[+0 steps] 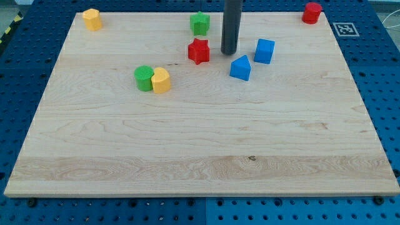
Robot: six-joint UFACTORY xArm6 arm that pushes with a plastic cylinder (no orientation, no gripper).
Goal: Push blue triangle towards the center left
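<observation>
**Inspector:** My tip [229, 52], the lower end of a straight dark rod, rests on the wooden board [200, 150] near the view's top centre. It has no jaws and holds nothing. It touches no block.

**Clerk:** Nearest items?

**Inspector:** The blue triangle [240, 67] sits just below and to the view's right of the tip, close but apart. The red star [199, 50] lies just to the tip's left. The blue cube [264, 50] stands to the right, near the triangle, not touching it. The green star [200, 23] is up and left of the tip.

**Clerk:** Further out?

**Inspector:** A green cylinder [144, 78] and a yellow block [161, 80], rounded, touch side by side at centre left. Another yellow block [92, 19] occupies the top left corner, a red cylinder [312, 12] the top right.

**Clerk:** Surfaces and room?

**Inspector:** Pale, smooth-grained wood; matte blocks. The board lies on a blue perforated table [381, 75]. The lower half of the board carries no blocks.
</observation>
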